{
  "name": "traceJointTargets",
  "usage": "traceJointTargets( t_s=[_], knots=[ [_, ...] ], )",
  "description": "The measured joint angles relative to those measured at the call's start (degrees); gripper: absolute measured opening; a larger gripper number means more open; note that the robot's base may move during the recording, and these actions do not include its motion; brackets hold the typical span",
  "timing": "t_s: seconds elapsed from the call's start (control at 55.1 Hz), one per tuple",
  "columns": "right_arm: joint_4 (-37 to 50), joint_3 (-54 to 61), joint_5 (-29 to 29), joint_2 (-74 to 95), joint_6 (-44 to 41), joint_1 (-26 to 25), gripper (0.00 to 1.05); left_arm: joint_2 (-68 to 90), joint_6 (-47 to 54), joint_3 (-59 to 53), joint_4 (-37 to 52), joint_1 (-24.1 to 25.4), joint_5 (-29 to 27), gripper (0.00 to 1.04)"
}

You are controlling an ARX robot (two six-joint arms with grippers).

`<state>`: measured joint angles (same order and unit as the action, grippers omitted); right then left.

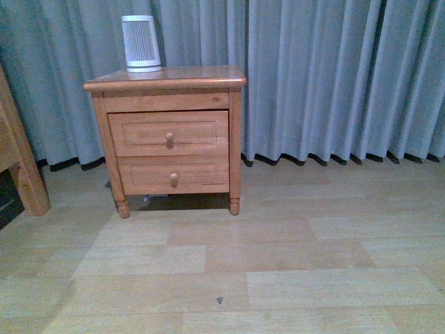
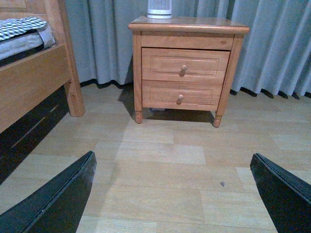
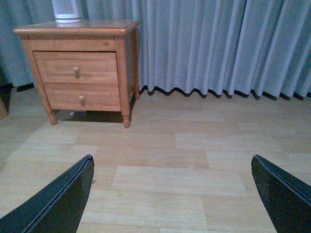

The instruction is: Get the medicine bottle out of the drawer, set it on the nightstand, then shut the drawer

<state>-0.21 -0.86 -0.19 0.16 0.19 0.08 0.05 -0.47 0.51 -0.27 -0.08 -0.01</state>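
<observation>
The left pincer (image 2: pixel 172 156) is hanging released, its two black fingers (image 2: pixel 53 204) spread wide over bare floor (image 2: pixel 160 194), well short of the nightstand (image 2: pixel 194 28). The right pincer (image 3: pixel 171 158) is gaping the same way, grasping nothing, and is sitting well off towards the nightstand's right side. Neither arm is showing in the front view.

The drawer (image 1: pixel 169 133), the taller upper front of the nightstand, is sitting flush and shut, its round knob (image 1: pixel 169 138) jutting from the middle of the panel. The lower drawer (image 1: pixel 173 175) beneath it is shut too. The bottle is not showing anywhere; judging by the task, it is lying inside the shut upper drawer. A white ribbed device (image 1: pixel 142 43) is standing at the back left of the nightstand's surface.

So the work is only beginning, and the step in hand is reaching and opening. The left pincer is facing the nightstand more squarely, so it is looking like the better choice. It should be coming in level with the upper knob, not the lower one, with a finger passing either side of it, then clenching behind the round head. The knob is looking smooth and glossy, so a shallow grip is risking a slip. The pull should be running straight out from the nightstand's front, slowly, since a jerk could be dragging the whole nightstand across the floor
</observation>
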Motion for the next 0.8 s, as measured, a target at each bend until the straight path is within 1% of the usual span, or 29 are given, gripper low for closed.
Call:
traceJointTargets(
  t_s=[0.798],
  knots=[
    [0.0,0.0,0.0,0.0,0.0,0.0,0.98,0.0,0.0,0.0,0.0,0.0,0.0,0.98]
  ],
)
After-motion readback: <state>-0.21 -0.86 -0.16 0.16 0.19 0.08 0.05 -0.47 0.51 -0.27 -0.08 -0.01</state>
